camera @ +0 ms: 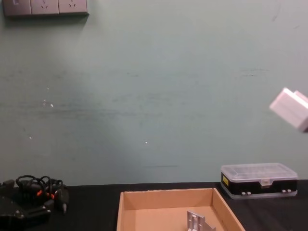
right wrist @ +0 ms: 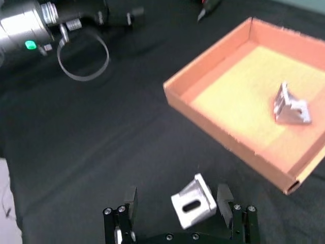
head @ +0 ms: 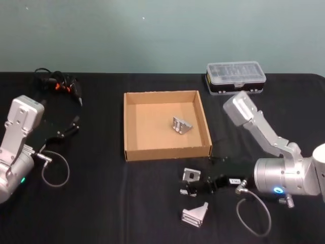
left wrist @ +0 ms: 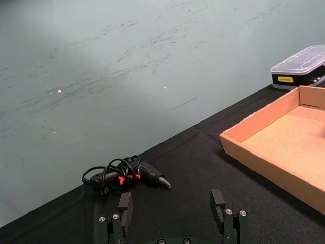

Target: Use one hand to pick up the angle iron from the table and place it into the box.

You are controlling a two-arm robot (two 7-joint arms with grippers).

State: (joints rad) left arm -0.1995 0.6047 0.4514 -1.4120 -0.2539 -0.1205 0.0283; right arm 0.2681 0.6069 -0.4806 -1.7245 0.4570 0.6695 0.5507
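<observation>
An angle iron (head: 192, 175) lies on the black table (head: 127, 203) just in front of the box (head: 167, 152), near its right front corner; the right gripper (right wrist: 177, 193) sits low around it, fingers (right wrist: 223, 194) spread either side; a second angle iron (head: 181, 125) rests inside the box; a third angle iron (head: 195, 214) lies farther in front; the left gripper (left wrist: 171, 206), open and empty, waits left of the box beside a corded tool (left wrist: 127, 175).

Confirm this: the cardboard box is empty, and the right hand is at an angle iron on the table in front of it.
Not quite. The head view shows the box holds one angle iron. The right hand is at a second angle iron on the table in front of it.
</observation>
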